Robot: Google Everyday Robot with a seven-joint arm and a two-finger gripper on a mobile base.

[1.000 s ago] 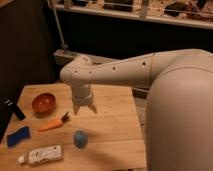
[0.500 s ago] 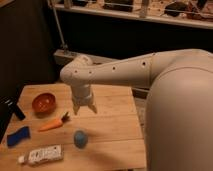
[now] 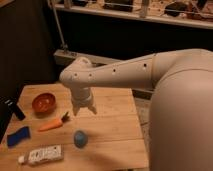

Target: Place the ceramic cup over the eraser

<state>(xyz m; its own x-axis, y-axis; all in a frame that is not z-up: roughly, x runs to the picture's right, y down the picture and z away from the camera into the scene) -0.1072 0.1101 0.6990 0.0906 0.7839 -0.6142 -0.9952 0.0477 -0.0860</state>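
- Gripper: hung over the middle of the wooden bench, pointed straight down, the two fingertips a little apart with bench showing between them, nothing held.
- Clear of the bench surface, touching none of the things on it.
- Arm: reaching in from the right side, long white link running nearly level and dropping slightly toward the left, over the bench's far right corner.
- At the rounded joint at its left end, turned sharply downward into a short wrist, ending in the gripper.
- Ceramic cup: small, light blue, rounded, standing on the bench close to the near edge, about midway between the left and right edges.
- Toward the near edge from the gripper and slightly to the left of it, apart from it.
- Long axis about upright, a little taller than wide; which way the mouth faces, cannot tell.
- Carrot: lying between the cup and the left edge, a little farther back, long axis running left to right, green top at the right end toward the gripper.
- Orange bowl: toward the far left corner, mouth up, well apart from the cup.
- Blue block: flat against the left edge, left of the carrot.
- White tube: lying lengthwise along the near edge, toward the near left corner, left of the cup.
- Black object: at the left edge, left of the bowl, too dark to make out.
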